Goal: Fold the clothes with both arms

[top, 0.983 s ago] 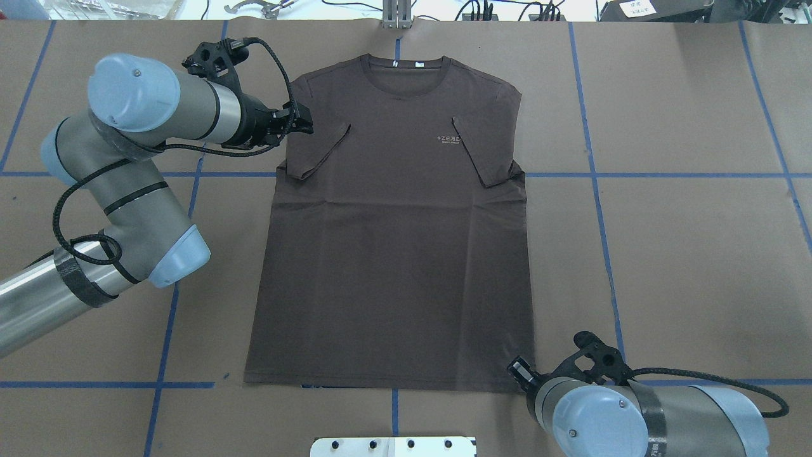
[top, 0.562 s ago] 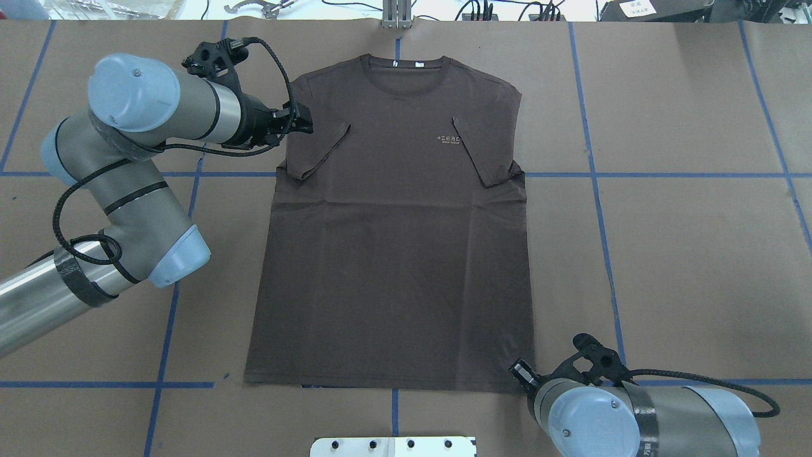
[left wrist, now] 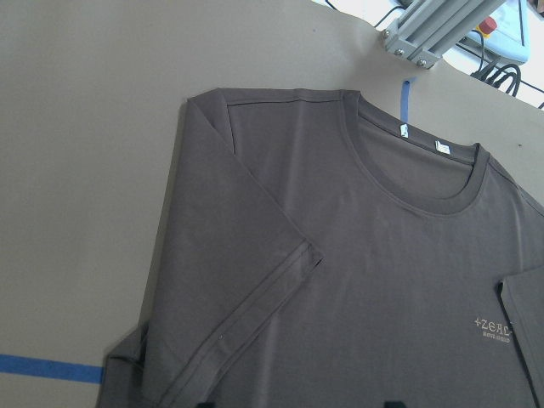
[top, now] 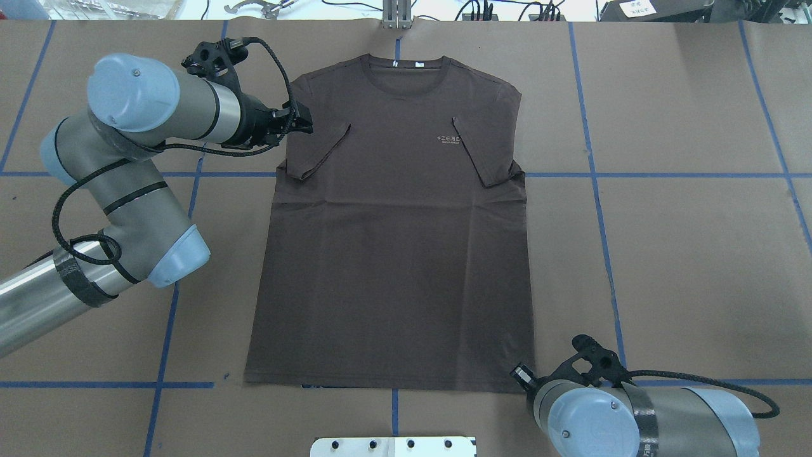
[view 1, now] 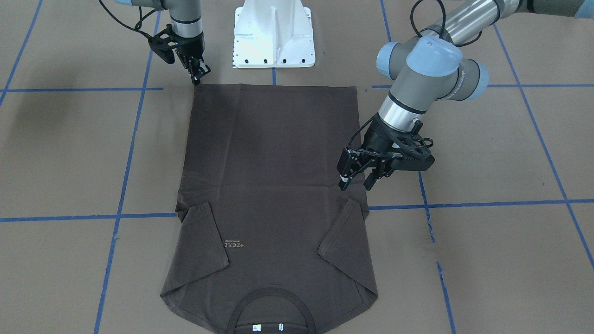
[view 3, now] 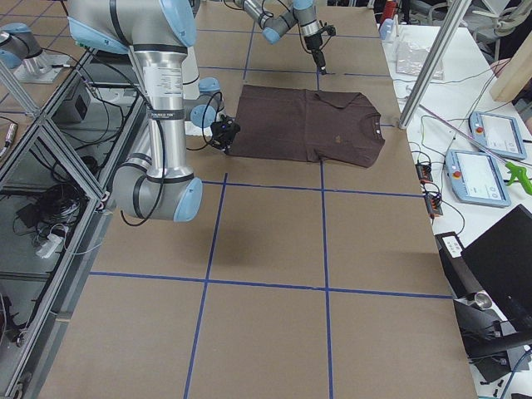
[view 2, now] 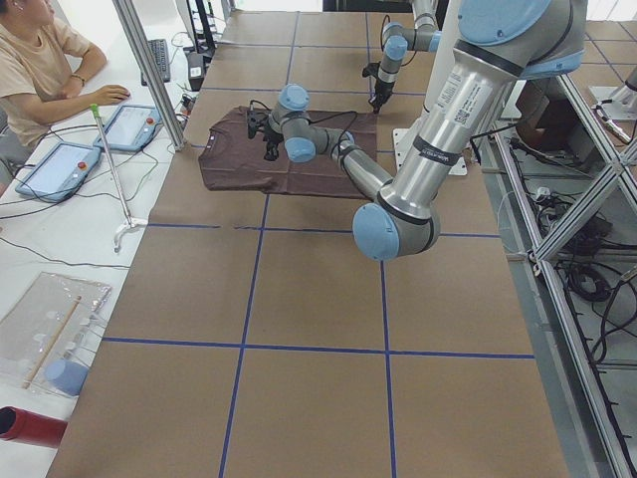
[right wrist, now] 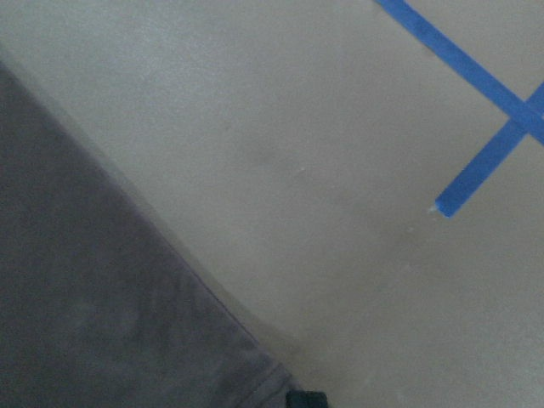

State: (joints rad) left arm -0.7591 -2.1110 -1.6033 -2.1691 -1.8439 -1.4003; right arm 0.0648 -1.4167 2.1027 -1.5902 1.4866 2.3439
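Left claw (view 1: 356, 184) hangs with its two fingers apart and nothing between them, and we place it at the T-shirt's (top: 393, 254) side edge, by the sleeve folded in on the robot's left. From its wrist camera we look down on that shoulder and the collar (left wrist: 425, 191), so it sits above the cloth rather than on it.

We find the right claw (view 1: 197, 76) pointing down at the hem corner on the robot's right, just beside the fabric. Its fingers are together, their tips right at the edge of the cloth.

We see the T-shirt lying flat, front up, on the brown tabletop (top: 666, 254). Its collar is at the far edge from the robot, and its hem lies near the white pedestal base (view 1: 274, 37). Both short sleeves are folded inward onto the chest. The pale chest lettering (top: 449, 139) shows just beside the sleeve on the robot's right, and two small white neck labels (top: 406, 64) sit inside the collar. Blue tape lines (top: 596, 222) cross the tabletop and run under the shirt.
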